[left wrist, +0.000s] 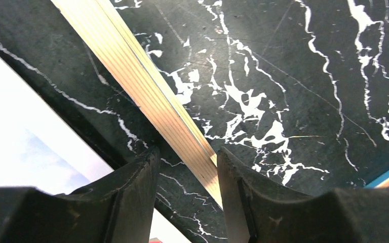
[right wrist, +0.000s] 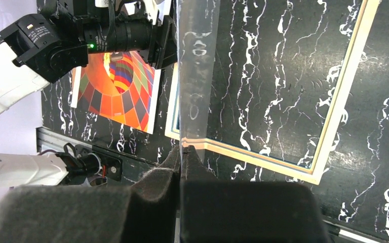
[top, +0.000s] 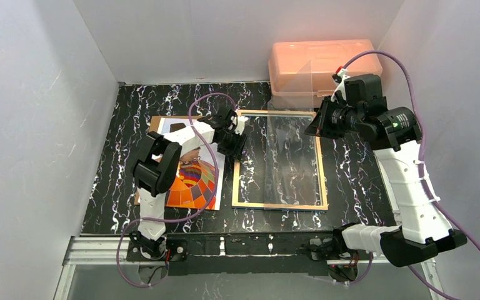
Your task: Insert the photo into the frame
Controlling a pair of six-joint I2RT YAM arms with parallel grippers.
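step: frame (top: 279,204) opened for loading, lying back-up at mid table (top: 350,181). right gripper (right wrist: 182,150) clenched on glass pane (right wrist: 197,76), holding it tilted above the frame, arm reaching in from the right. left gripper (left wrist: 187,152) angled down, fingers parted astride the frame's left rail. photo (top: 190,187) flat just left of the frame. next, by judgement: park the pane, fetch the photo

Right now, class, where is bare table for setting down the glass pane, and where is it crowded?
Free: the table strip between the frame and the right arm, and the near strip in front of it. Crowded: around the left fingers between photo and frame, and by the pink box.
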